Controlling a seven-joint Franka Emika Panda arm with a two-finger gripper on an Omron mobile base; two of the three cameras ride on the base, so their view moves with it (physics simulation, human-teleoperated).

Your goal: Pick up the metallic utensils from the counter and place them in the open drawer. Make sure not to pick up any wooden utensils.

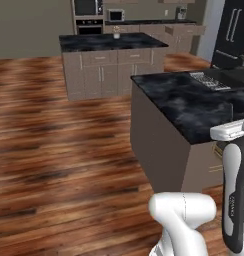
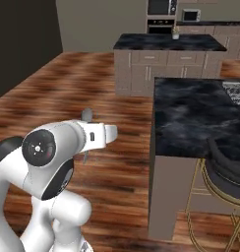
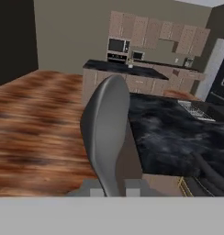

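Observation:
My gripper (image 3: 114, 187) is shut on a thin silver-grey metallic utensil (image 3: 107, 133), whose round head rises large and upright just in front of the hand camera. In the right base view the same utensil (image 2: 86, 115) pokes up behind my white wrist, over the wooden floor and left of the counter. The black marble-look counter (image 2: 200, 113) (image 1: 194, 105) (image 3: 178, 133) lies to my right, and I see no utensil on the part in view. The open drawer stands out from the back counter near the fridge, and the wooden utensils are out of view.
A dark bar stool with gold legs (image 2: 225, 170) stands at the counter's near end. A grey grid-like rack (image 1: 210, 80) sits on the counter's far part. A second island (image 2: 168, 44) stands further back and a black fridge (image 1: 234, 35) at the far right. Wooden floor spreads to the left.

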